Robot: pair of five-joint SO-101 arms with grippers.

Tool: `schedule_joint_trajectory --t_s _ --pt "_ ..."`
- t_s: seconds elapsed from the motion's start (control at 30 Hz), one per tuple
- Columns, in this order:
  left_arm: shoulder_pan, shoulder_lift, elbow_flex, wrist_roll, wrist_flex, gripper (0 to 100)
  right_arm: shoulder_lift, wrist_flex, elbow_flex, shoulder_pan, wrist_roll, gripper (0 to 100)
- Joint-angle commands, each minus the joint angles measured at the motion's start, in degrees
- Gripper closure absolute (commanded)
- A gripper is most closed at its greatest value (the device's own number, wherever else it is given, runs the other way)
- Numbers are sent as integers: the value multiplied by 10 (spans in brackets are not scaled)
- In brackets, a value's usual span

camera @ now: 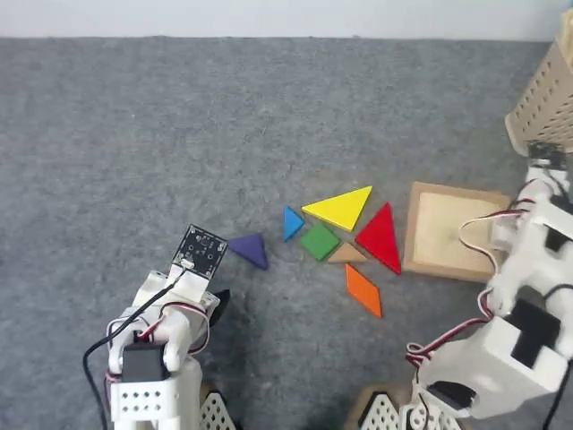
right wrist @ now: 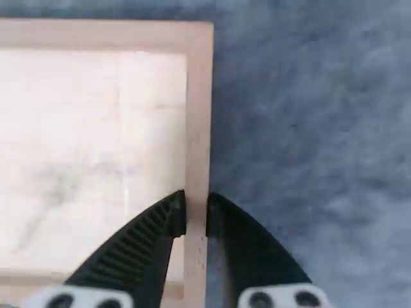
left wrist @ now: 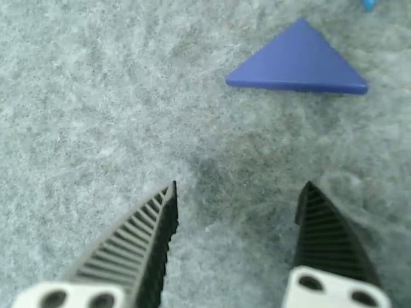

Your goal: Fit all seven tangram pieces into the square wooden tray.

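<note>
Seven bright flat pieces [camera: 340,208] on grey felt [camera: 134,134], left claw [left wrist: 241,187] spread, right claw [right wrist: 196,196] pinching pale tray [right wrist: 198,96] rim

The high camera is fixed off the arms and looks steeply down over the grey surface [camera: 134,134], far enough back to take in both arms and all 7 pieces. The left wrist camera sits just behind the left tool [left wrist: 241,187] and looks along it, low and close to the surface. The purple triangle [left wrist: 298,61] lies just ahead of the tips, and the high view shares it. The right wrist camera sits likewise behind the right tool [right wrist: 196,199], aimed almost straight down at very close range onto the tray [right wrist: 198,96] rim. The high view shares that tray too.
</note>
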Motion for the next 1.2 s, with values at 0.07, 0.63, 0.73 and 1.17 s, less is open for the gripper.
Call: schedule_joint_trajectory --t_s 0.07,0.63,0.73,1.17 --pt "3 -9 -6 -2 -1 720 -6 -7 -53 13 59 957" --pt "2 -9 -6 -2 -1 720 -8 -2 42 -223 42 957" --pt "1 -9 -6 -2 -1 720 -7 0 53 -281 24 957" --pt "4 -9 -6 -2 -2 720 -13 53 49 -367 -93 924"
